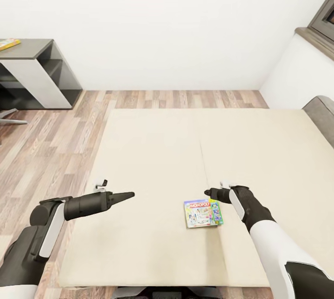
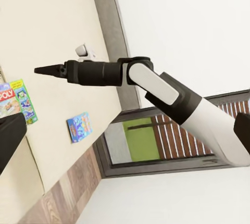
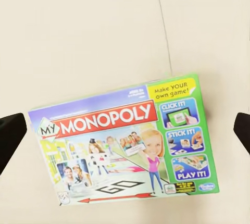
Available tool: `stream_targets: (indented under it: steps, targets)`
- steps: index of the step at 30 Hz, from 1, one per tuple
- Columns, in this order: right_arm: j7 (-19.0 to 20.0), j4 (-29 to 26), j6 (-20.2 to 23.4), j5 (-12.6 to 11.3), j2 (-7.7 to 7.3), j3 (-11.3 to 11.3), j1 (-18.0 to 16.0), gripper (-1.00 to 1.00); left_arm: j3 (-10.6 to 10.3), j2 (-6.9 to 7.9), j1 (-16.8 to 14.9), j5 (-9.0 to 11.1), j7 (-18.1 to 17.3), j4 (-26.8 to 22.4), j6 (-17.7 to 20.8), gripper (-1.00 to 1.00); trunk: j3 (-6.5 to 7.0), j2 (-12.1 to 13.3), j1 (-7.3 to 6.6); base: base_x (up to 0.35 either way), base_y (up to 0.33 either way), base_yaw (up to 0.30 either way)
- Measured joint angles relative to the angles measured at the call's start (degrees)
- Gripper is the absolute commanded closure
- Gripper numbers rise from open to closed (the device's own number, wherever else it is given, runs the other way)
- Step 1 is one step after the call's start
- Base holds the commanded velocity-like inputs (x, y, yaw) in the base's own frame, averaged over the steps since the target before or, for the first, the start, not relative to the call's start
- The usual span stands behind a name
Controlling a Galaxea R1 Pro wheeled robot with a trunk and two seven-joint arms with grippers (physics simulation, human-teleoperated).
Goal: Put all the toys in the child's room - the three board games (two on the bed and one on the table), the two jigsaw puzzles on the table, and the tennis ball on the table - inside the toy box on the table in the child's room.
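- Here, we see the Monopoly board game (image 1: 201,213) lying flat on the beige mattress of the bed (image 1: 153,150), printed face up, near the bed's front edge and just beside the centre seam.
- In the head view its long axis runs across the bed from left to right, the green panel at its right end; the title reads upright towards us.
- We place the right gripper (image 1: 209,192) just above and beyond the box's far right corner, its tip aimed leftward; we cannot say whether it touches the box.
- In the right wrist view the box (image 3: 127,146) sits between the two dark fingertips (image 3: 11,138), which stand wide apart at the frame's edges, so we read these jaws as spread and holding nothing.
- We see the left gripper (image 1: 126,194) well to the left of the box, over bare mattress, pointing right; its fingers stand wide apart.
- From the left wrist view, a second, blue board game (image 2: 79,126) lies flat near the mattress edge, well apart from the first.
- At far left stands the table (image 1: 28,48), a bright flat item on its top.
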Motion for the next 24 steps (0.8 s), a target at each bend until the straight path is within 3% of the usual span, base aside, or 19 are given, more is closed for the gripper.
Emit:
stream_targets:
  steps: [13,24]
  targets:
    - [0.0,-0.7,-3.7,0.1,-0.05,0.1,-0.2,-1.00,0.1,0.00,0.0,0.0,0.7,0.0,0.0,-1.00,-1.23,0.0,0.00,0.000,0.000,0.000]
    - [0.0,-0.7,-4.2,0.3,-0.14,0.2,-0.2,-1.00,0.2,0.08,0.0,0.0,0.8,0.0,0.0,-1.00,-2.28,0.0,0.00,0.000,0.000,0.000]
